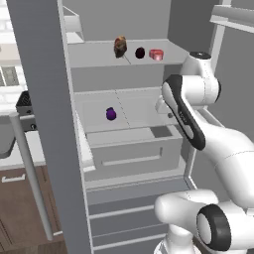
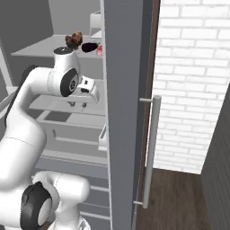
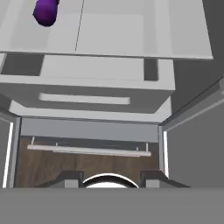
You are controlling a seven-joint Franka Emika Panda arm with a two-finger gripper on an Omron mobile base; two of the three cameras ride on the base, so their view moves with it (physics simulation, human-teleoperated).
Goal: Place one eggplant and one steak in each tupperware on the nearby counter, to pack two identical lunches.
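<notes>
The white arm's rounded base joint with its dark ring (image 1: 213, 225) sits closest to the left base camera, and from it the arm climbs to the tool (image 2: 77, 104), which hangs inside the open grey fridge, over the front of the middle shelf (image 1: 144, 106). The tool's two small dark fingers (image 3: 70, 178) stand wide open, well apart, with nothing between them. In the hand view they point down past the pale grey drawer front (image 3: 87, 89) toward the brown wooden floor (image 3: 83, 164) below.

The glossy bright purple eggplant (image 1: 111, 114) lies on that middle shelf, to the left of the tool and well apart from it; in the hand view it sits at the top left corner (image 3: 46, 12), far from the fingertips.

On the top shelf (image 1: 99, 54), above and behind the tool, three small things stand in a row: the lumpy mottled brown and tan steak (image 1: 120, 46) at the left, the very dark, near-black eggplant (image 1: 140, 52) in the middle, and the flat pink-red steak block (image 1: 156, 54) at the right. None touches the tool.

The tall grey fridge door (image 1: 42, 124) stands open at the left, with its long pale handle bar (image 1: 30, 173). In the right base view a white brick wall (image 2: 193, 81) rises beyond the other door.
</notes>
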